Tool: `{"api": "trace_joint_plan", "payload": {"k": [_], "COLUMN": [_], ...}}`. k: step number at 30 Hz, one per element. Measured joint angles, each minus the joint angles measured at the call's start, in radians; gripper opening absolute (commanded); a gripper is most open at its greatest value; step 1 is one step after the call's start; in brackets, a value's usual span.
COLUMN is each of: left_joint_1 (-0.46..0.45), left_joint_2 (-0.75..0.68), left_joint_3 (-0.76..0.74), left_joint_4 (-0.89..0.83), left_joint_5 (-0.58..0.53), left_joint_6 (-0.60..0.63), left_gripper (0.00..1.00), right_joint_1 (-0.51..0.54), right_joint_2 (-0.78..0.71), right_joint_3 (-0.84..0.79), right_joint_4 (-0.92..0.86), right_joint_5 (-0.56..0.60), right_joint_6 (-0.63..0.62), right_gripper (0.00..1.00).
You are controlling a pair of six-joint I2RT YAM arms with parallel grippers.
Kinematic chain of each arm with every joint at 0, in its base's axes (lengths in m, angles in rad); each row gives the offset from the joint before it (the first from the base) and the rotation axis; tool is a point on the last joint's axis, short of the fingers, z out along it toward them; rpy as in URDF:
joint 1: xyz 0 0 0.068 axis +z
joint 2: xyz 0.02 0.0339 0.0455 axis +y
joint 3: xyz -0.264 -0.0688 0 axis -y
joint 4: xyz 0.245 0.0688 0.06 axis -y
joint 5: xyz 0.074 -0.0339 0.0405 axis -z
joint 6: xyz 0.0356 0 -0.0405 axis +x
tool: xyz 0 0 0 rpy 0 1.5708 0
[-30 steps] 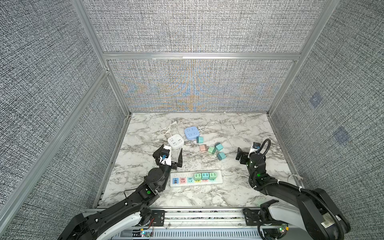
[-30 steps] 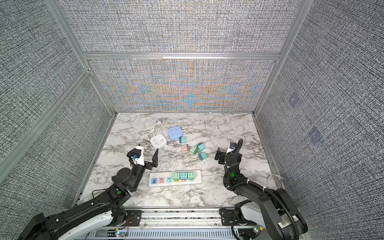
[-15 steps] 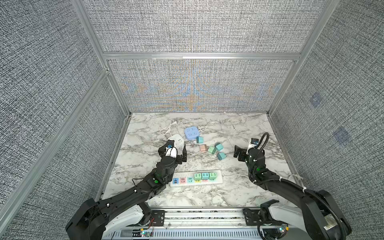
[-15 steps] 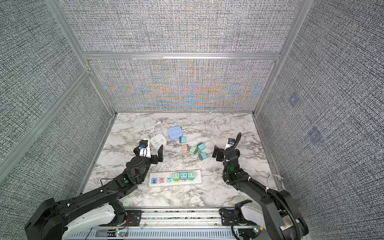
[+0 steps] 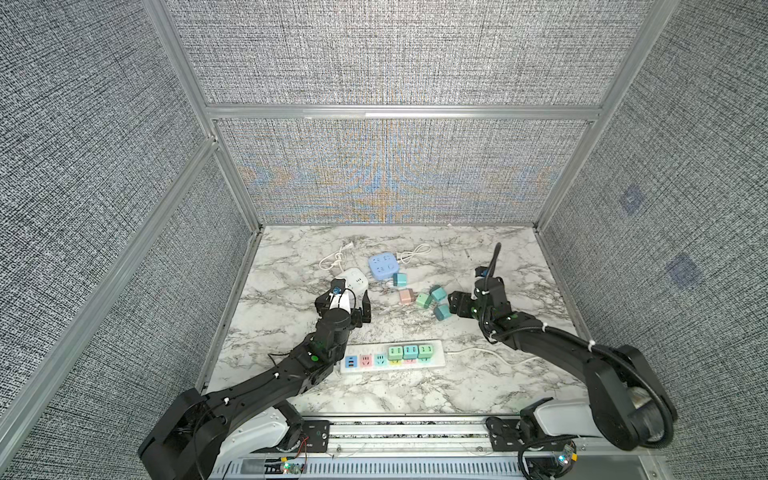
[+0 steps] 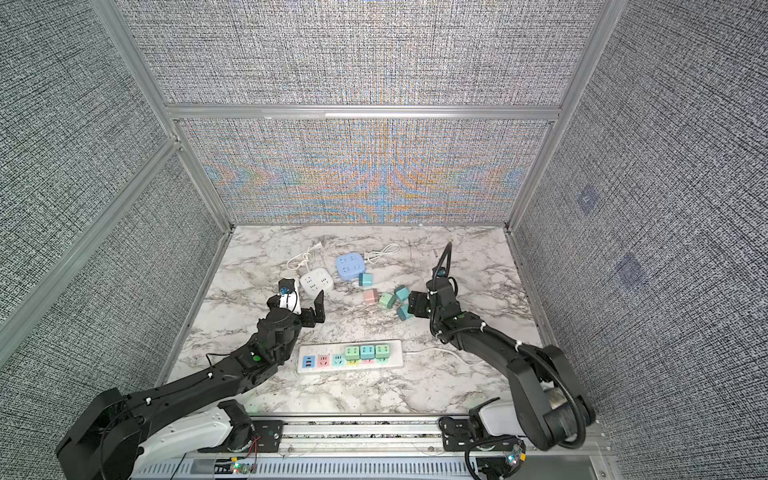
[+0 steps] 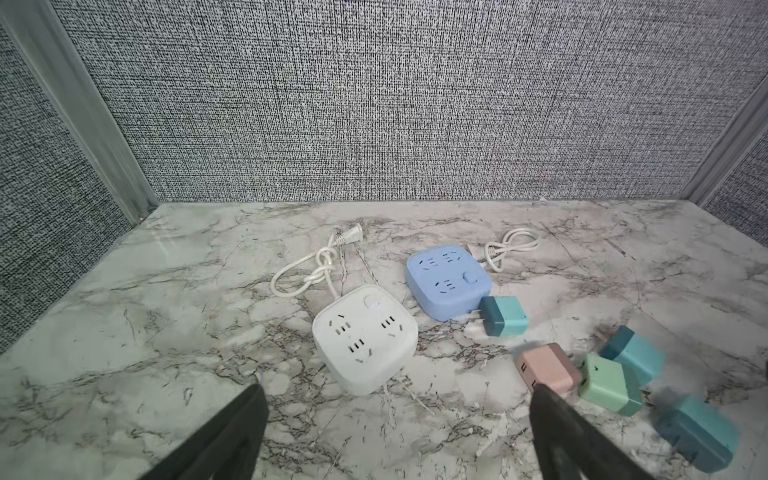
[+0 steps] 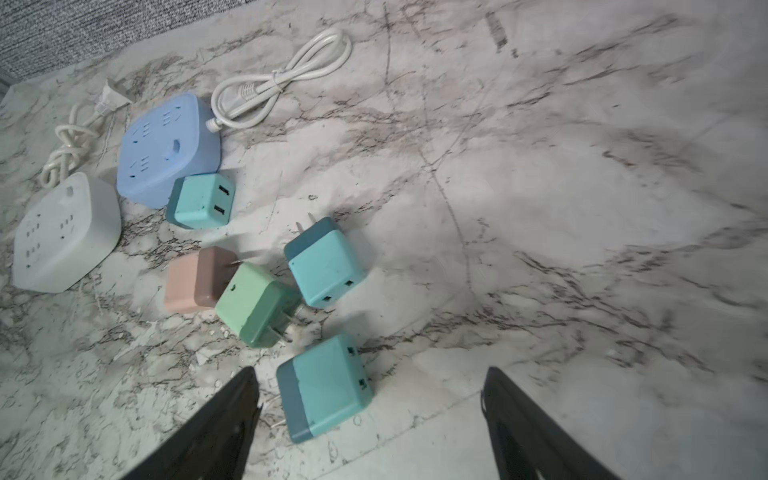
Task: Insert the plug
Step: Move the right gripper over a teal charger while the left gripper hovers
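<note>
Straight ahead of my left tool [image 7: 397, 390] the white cube socket [image 7: 365, 345] blocks the way; the desk [image 5: 286, 270] toward the left wall is bare. Between the spread fingers of my right tool [image 8: 370, 384] sits the nearest teal plug [image 8: 324, 386], with the green plug [image 8: 253, 305] crowding just beyond; the desk's right half lies clear.

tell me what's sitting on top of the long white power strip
Three charger cubes stand plugged into the power strip: left green cube, teal cube, right green cube. The pink socket and its neighbours are bare. The sockets under the cubes are covered.
</note>
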Motion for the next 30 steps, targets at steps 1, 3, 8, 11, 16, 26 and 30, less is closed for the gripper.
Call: {"api": "trace_joint_plan", "payload": {"k": [1, 3, 8, 11, 16, 26, 30], "left_joint_1": [0.000, 0.000, 0.003, 0.016, 0.019, 0.020, 0.020], "left_joint_2": [0.010, 0.030, 0.098, 0.167, 0.182, 0.062, 0.049], "left_joint_3": [0.001, 0.003, 0.004, 0.036, 0.122, -0.007, -0.034], "left_joint_4": [-0.011, -0.026, -0.022, -0.028, -0.097, -0.043, 0.017], "left_joint_5": [0.000, -0.004, -0.032, 0.007, -0.062, -0.075, -0.077], "left_joint_6": [0.000, 0.002, 0.001, 0.012, -0.007, 0.013, 0.029], "left_gripper": [0.99, 0.99, 0.97, 0.98, 1.00, 0.99, 0.99], "right_joint_1": [0.005, 0.018, 0.058, 0.065, 0.069, 0.091, 0.094], "right_joint_2": [0.034, 0.098, 0.201, 0.175, 0.136, 0.154, 0.192], "right_joint_3": [0.031, 0.100, 0.282, 0.281, 0.223, 0.273, 0.301], "right_joint_4": [-0.018, -0.063, -0.187, -0.214, -0.257, -0.320, -0.343], "right_joint_5": [-0.003, -0.013, 0.009, 0.041, 0.082, 0.109, 0.117], "right_joint_6": [0.002, 0.006, 0.008, 0.008, 0.013, 0.042, 0.064], "right_gripper": [0.86, 0.86, 0.86, 0.86, 0.86, 0.86, 0.86]}}
